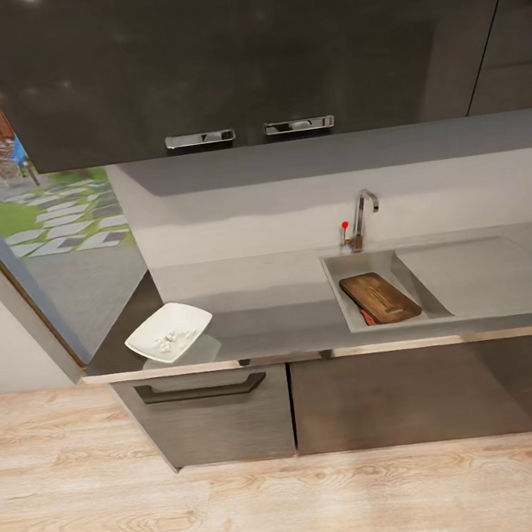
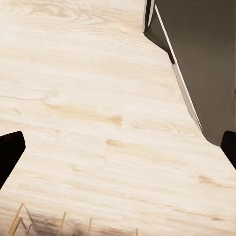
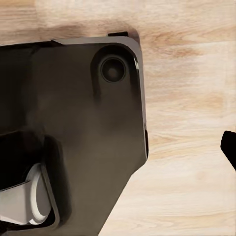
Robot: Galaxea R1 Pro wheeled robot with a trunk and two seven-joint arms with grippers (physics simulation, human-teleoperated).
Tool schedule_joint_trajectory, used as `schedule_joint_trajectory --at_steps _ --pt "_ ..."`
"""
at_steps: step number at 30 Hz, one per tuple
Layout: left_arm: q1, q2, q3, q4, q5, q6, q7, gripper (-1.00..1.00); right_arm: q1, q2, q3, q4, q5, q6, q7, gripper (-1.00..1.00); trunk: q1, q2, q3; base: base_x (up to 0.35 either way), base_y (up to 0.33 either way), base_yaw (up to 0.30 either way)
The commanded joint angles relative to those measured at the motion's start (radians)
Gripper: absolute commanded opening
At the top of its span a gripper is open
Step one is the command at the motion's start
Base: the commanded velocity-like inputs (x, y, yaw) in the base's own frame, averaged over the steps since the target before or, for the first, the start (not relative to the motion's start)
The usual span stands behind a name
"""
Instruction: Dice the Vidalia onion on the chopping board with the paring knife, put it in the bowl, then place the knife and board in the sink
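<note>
Head view, read from left to right: a window onto an outdoor path fills the 9 o'clock edge; beside it the grey countertop runs across the middle of the view above dark cabinets with a drawer handle, and dark wall cupboards hang at 12 o'clock. The white squarish bowl stands on the countertop at about 8 o'clock from centre, near the front edge, with small pale pieces of diced onion lying inside it. Well apart from it, toward 3 o'clock, lies the sink — its curved chrome tap with a red knob rises behind the basin, and the flat drainboard extends further right. The dark brown chopping board lies tilted inside the basin; just beside its left edge a reddish sliver shows, apparently the handle of the paring knife, though it is too small to confirm. Light wooden floor spans 6 o'clock. Left wrist view: the left gripper hangs over the floor with its two dark fingertips far apart and nothing between them. Right wrist view: the right gripper shows one dark fingertip beside the robot's dark base — whether its fingers are apart or together cannot be told.
</note>
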Motion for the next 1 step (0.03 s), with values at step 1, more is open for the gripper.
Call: schedule_joint_trajectory --at_steps 1 --pt "0.0 0.0 0.004 -0.002 0.005 -0.001 0.001 1.0 0.0 0.0 0.006 0.0 -0.01 -0.003 0.002 1.0 0.001 -0.002 -0.002 0.0 0.0 0.0"
